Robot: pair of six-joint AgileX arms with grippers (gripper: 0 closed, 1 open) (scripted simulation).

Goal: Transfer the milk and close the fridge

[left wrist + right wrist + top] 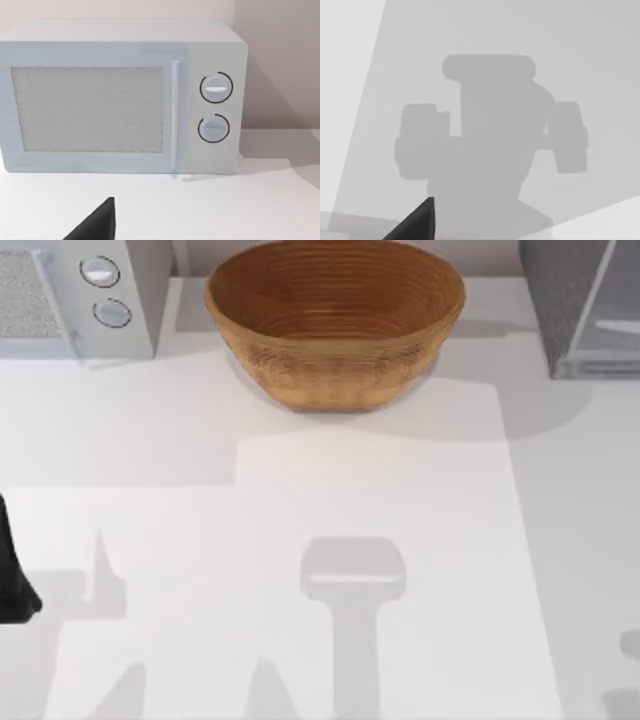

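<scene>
Left gripper [97, 222]: one dark tip visible in the left wrist view, low over the white desk [210, 210]. Could not tell how far it was open, nor whether it held anything. It faced the microwave [120, 97], which stood on the desk against the back wall, mesh window beside two round knobs, one above the other.

Right gripper [417, 222]: again a single dark tip, in the right wrist view. Could not tell its grip either. Beneath it I noted bare desk with a broad gripper-shaped shadow [490, 135] across it.

From the top view I logged a dark piece of the left arm [12, 580] at the desk's left edge, toward the front. Grey arm shadows lay along the front edge, the largest near the middle.

Fridge [565, 300]: at the desk's far right corner, speckled dark side toward the centre, pale door panel [618, 310] on its right. Could not tell whether the door stood open.

Bowl [335, 325]: woven, brown, at the middle of the far edge, between microwave and fridge, touching neither. Microwave at the far left corner.
</scene>
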